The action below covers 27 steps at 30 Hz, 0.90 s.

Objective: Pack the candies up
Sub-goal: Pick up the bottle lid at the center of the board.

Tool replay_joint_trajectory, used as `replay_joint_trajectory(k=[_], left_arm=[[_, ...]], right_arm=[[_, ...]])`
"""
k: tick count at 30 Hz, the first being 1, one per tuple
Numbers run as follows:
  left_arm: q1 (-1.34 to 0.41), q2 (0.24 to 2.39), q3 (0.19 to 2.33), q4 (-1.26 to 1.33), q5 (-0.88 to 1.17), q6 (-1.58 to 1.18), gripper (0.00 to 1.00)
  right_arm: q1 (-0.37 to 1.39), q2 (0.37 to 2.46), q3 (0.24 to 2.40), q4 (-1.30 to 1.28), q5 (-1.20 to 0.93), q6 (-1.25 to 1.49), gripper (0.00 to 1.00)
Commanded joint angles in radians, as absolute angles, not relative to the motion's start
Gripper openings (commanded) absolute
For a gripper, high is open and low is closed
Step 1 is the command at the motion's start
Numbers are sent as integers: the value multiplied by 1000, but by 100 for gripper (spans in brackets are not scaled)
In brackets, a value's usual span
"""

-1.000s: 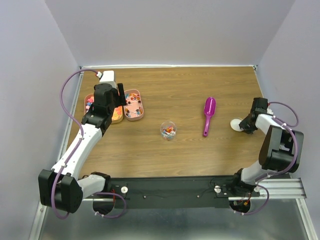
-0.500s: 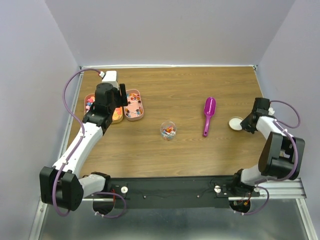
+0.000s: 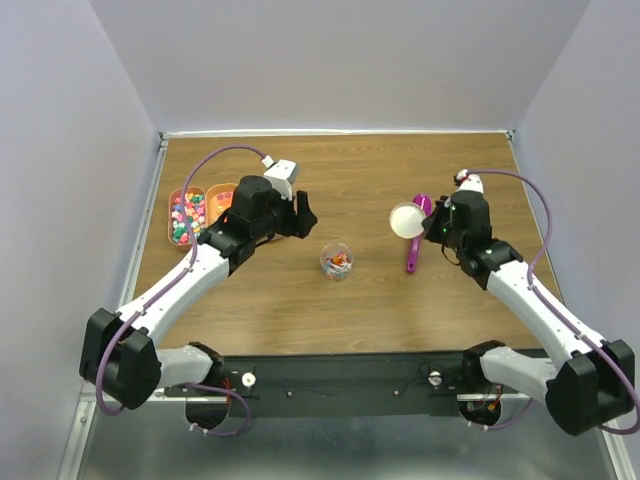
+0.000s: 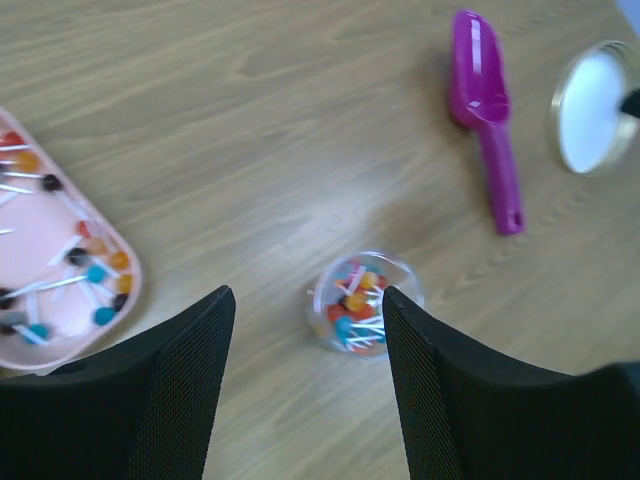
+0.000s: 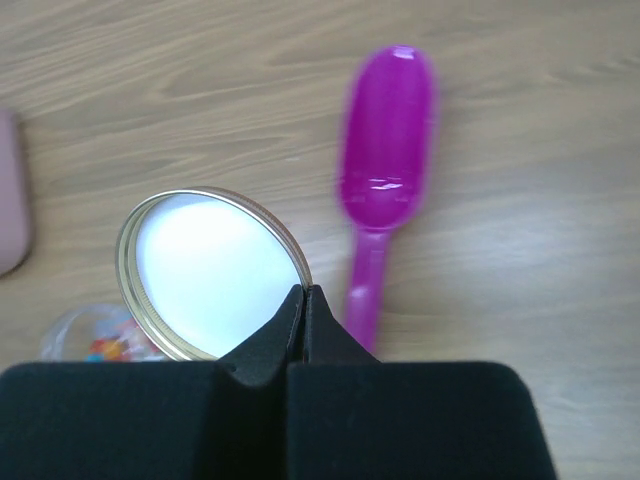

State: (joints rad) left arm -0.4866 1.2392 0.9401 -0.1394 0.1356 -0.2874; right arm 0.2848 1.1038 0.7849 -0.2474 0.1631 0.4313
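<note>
At the left of the top view, the candies point(image 3: 185, 212) fill two peach trays point(image 3: 170, 218) near the table's point(image 3: 380, 165) left edge. They come in pink, blue, red, orange and yellow. In the left wrist view, the sweets in a tray at the left edge show thin white sticks lying at all angles, with no common direction.

Right of the trays, the left gripper point(image 4: 307, 298) hangs with its jaws spread wide, grasping nothing. Between and beyond its fingers in that view stands a small clear jar point(image 3: 337, 262), upright with its mouth open, near the middle of the table. It holds a jumbled cluster of more candies.

Further right, a round lid point(image 3: 407, 219) with a white inside and a gold rim is raised above the table. The right gripper point(image 5: 303, 296) is clamped tight on its rim.

Under the lid lies a magenta scoop point(image 3: 411, 255). Its long axis runs almost up and down the frame, bowl toward the far edge.
</note>
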Motion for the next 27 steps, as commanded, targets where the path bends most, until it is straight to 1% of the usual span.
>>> replay_joint_trajectory(k=[1, 3, 9, 14, 19, 21, 25, 26, 27], left_arm=[[-557, 1252, 948, -115, 255, -411, 68], [-584, 1267, 950, -106, 258, -446, 67], [-656, 1319, 977, -66, 270, -511, 65], [-686, 1376, 1006, -55, 304, -525, 65], [-689, 1391, 996, -28, 327, -509, 65], [-689, 1397, 996, -25, 337, -497, 63], [-689, 1411, 1000, -18, 361, -483, 61], [-689, 1414, 1000, -18, 357, -480, 58], [-689, 1414, 1000, -18, 359, -477, 56]], right_arm=[[435, 1065, 718, -94, 169, 351, 1], [497, 1062, 684, -23, 153, 327, 1], [587, 1089, 637, 106, 130, 322, 1], [614, 1101, 615, 176, 94, 324, 1], [615, 1059, 574, 244, 17, 304, 1], [615, 1054, 552, 270, 6, 298, 1], [615, 1040, 516, 330, -81, 311, 1], [615, 1032, 509, 356, -90, 313, 1], [615, 1032, 502, 363, -101, 314, 1]])
